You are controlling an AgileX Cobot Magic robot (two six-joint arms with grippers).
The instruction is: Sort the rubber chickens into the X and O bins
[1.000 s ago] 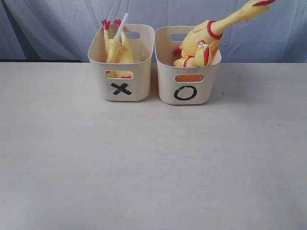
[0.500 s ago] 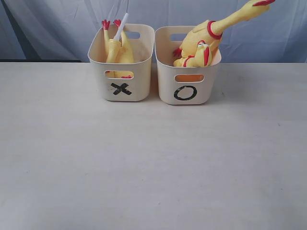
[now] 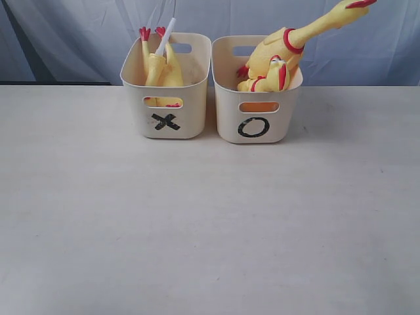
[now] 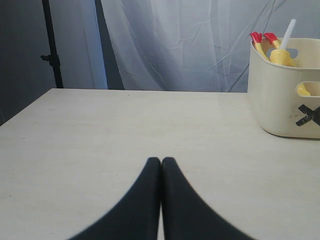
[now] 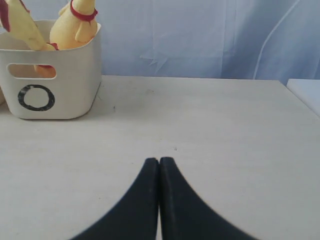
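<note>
sorting judged complete: chickens lie in x bin and o bin (none on surface). left claw, right claw pressed together, empty; next move: none likely.

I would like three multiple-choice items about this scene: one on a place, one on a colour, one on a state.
1. In the exterior view, the cream plastic tub marked O stands: A. right of the cream plastic tub marked X; B. left of it; C. on top of it.
2. Both marks are: A. red; B. black; C. green.
3. The black left claw is: A. open; B. shut on a chicken; C. shut, empty.
Key: 1 A, it sits on the right; 2 B, X and O are black; 3 C, its jaws meet with nothing between.
</note>
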